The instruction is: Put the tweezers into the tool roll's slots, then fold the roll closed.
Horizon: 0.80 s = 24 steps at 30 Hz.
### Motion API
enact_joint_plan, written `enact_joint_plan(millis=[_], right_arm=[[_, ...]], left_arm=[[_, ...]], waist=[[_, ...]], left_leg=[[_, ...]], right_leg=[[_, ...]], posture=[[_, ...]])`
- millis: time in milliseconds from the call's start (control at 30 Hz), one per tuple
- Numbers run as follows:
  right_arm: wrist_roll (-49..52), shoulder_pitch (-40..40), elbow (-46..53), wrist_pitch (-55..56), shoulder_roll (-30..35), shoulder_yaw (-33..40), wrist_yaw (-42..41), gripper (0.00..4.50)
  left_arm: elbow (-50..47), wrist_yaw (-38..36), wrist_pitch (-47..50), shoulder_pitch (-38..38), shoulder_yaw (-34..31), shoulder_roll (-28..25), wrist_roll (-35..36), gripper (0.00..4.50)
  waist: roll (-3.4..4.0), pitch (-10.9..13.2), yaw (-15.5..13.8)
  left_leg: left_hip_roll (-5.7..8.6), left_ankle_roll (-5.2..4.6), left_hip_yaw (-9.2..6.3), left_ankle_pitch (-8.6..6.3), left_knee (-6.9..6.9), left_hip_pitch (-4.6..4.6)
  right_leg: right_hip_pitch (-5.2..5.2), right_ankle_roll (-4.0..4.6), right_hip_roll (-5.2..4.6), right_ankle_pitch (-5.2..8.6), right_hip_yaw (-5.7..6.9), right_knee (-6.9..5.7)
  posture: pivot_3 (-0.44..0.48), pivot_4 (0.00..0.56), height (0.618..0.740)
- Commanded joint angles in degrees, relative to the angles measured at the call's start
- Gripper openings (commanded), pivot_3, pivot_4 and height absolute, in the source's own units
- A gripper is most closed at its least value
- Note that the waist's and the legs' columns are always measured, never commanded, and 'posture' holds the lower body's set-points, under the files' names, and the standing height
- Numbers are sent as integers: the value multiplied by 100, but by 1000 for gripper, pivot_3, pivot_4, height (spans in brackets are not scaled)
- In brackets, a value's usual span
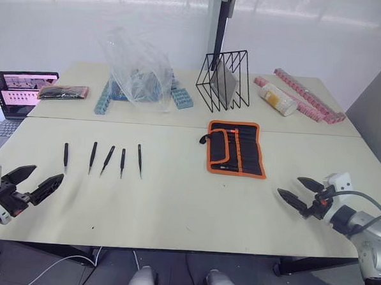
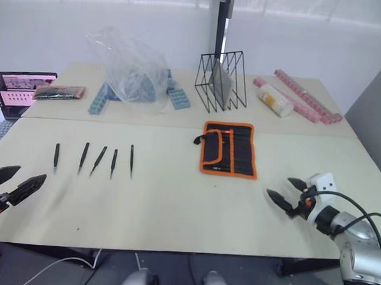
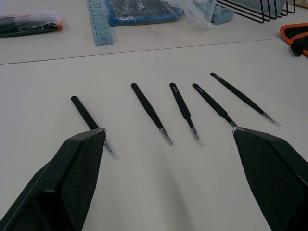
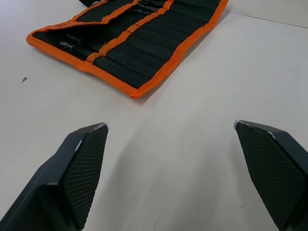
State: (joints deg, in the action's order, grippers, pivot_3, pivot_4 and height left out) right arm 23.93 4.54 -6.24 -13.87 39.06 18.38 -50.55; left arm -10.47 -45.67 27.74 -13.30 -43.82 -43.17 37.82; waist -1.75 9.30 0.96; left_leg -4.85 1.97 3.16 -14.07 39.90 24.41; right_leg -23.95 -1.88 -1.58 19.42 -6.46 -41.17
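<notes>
Five tweezers (image 1: 103, 158) lie in a loose row on the left part of the worktop (image 1: 174, 205), points toward us, none touching its neighbour. The tool roll (image 1: 235, 149) lies open and flat, right of centre and well apart from them, its slots (image 4: 139, 45) facing up under the orange stripes and its tie strap trailing off the left edge. In the right wrist view a few slim tools seem to sit in some of the slots already, though we cannot tell what they are.

We judge the task barely begun: all five tweezers are out on the worktop, none is in a slot, and the roll is not yet folded. Everything is left to do.

Our left gripper (image 1: 32, 181) hovers at the near left edge, just short of the row, jaws wide and holding nothing. Our right gripper (image 1: 301, 192) hovers at the near right, jaws likewise wide and empty, pointed toward the roll.

The worktop is two pale, smooth boards joined by a seam. Beyond its left edge stands a laptop, and on the far board are a dark packet with pink ends (image 1: 63, 92), a clear plastic bag (image 1: 137, 66) over blue blocks, a black wire rack (image 1: 223, 80), a pale bottle (image 1: 277, 99) on its side and pink strips (image 1: 310, 96). A white wall closes the room behind.
</notes>
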Motion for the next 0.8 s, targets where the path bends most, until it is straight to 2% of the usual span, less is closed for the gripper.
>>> enact_joint_plan(millis=[33, 133, 267, 367, 433, 500, 600, 800], right_arm=[[345, 11, 713, -377, -72, 103, 249, 4477], [837, 30, 1856, -1309, -376, -20, 875, 4477], [1226, 282, 2695, -2208, -969, -211, 1918, 4477], [1029, 605, 3061, -2801, -1499, -727, 2844, 4477], [832, 814, 3141, -3050, -1847, -1087, 3344, 4477], [664, 989, 3079, -3170, -2172, -1315, 3731, 4477], [349, 1235, 2773, -3217, -2696, -1554, 4293, 4477], [106, 1407, 2412, -3235, -3304, -1528, 4836, 4477]], left_arm=[[-183, 51, -100, 66, 38, -59, -56, 4500], [-831, 307, 68, 99, 468, 199, 60, 4500], [-1568, 818, 164, 171, 1117, 632, -13, 4500], [-1968, 1082, -131, 262, 1579, 1021, -185, 4500], [-2133, 1146, -298, 314, 1857, 1093, -413, 4500], [-2248, 1056, -210, 266, 2142, 900, -614, 4500], [-2456, 888, 416, 426, 2224, 770, 261, 4500], [-2843, 916, 731, 594, 2227, 655, 810, 4500]], waist=[[0, 0, -3], [1, 0, 0], [-8, -6, -2], [-8, -6, 4], [-10, -7, 7], [-10, -8, 8], [-10, -8, 10], [-11, -8, 0]], left_leg=[[0, 0, 0, 0, 0, 0], [-2, 0, -2, 0, -1, 0], [-2, 1, -7, 0, 2, 4], [-1, 1, -14, 0, 2, 7], [0, 1, -16, 0, 3, 10], [1, 4, -23, 2, 6, 23], [7, 4, -24, 2, 13, 28], [14, 4, -49, 2, 25, 38]], right_leg=[[0, 0, 0, 0, 0, 0], [-2, 0, 1, 0, 0, -4], [1, -1, 1, 0, 0, -4], [-2, -1, 3, -1, 1, -9], [-5, 0, 4, -1, 0, -11], [-15, 0, 7, -1, 1, -14], [-26, 0, 4, -1, -4, -41], [-23, 0, 4, -1, 6, -52]], posture=[[0, 150, 684], [0, 150, 684], [0, 150, 684], [0, 150, 684], [0, 150, 684], [0, 150, 684], [0, 150, 684], [0, 150, 684]])
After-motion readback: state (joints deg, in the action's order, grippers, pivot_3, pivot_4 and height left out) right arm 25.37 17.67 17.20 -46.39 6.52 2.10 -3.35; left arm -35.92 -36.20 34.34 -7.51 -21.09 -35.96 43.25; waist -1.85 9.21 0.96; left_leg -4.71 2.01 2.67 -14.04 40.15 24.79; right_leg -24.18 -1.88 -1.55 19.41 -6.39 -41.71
